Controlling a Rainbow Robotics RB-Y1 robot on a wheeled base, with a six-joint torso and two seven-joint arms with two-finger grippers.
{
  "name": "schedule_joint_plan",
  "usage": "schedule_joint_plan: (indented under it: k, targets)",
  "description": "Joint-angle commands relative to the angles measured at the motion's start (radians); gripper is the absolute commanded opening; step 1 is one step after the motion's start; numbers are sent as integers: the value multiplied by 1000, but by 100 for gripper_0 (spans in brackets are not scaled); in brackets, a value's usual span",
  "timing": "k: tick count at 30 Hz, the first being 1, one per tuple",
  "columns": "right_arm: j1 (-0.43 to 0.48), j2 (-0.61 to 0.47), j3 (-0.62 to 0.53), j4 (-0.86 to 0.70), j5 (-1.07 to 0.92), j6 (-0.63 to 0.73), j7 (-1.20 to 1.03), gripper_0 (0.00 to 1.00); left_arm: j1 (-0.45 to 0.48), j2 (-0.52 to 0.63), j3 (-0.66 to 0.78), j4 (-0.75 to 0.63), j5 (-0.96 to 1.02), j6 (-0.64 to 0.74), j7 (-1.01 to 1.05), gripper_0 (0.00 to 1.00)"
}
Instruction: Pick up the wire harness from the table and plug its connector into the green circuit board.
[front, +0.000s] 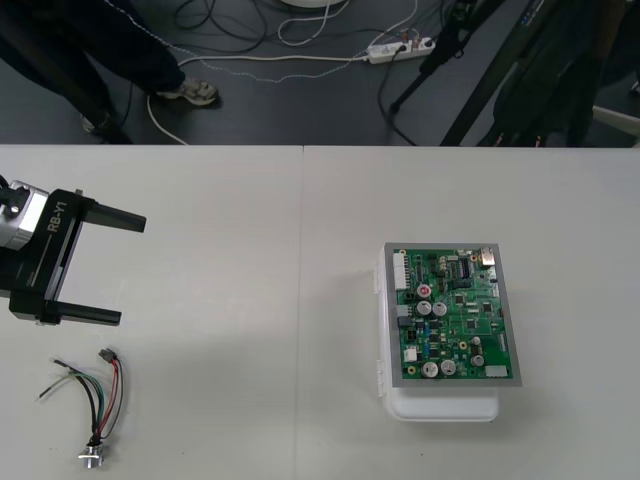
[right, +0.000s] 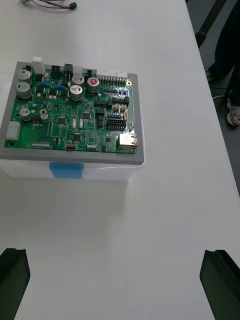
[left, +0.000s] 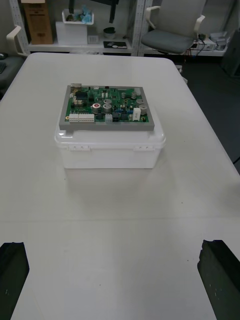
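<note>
We see L gripper (front: 132, 268) jaws spread wide above table (front: 250, 230), R gripper (right: 116, 257) jaws wide too, facing green board (front: 455, 315) on white base (front: 445, 408). Loose wire harness (front: 95, 400) lies on table just beside L gripper, plug (front: 107, 356) end nearest it, well apart from green board.

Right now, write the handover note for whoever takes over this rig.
Left gripper: open, empty, beside the wire harness on the robot's left.
Right gripper: open, empty, facing the green circuit board on its white base.
Harness lies loose on the table, apart from the board; its plug is not inserted.
Done: nothing. Left: grasp harness, carry it over, plug it in.
</note>
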Motion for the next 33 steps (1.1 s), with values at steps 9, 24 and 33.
schedule_joint_plan:
  k: [9, 24, 33]
  targets:
    - [16, -55, 12, -23, 3, -7, 9, 100, 14, 46, 29, -21, 3, -30, 65, 100]
    - [16, -55, 12, -23, 3, -7, 9, 100, 14, 46, 29, -21, 3, -30, 65, 100]
    - [16, -55, 12, -23, 3, -7, 9, 100, 54, -42, 2, 23, -31, -65, 67, 100]
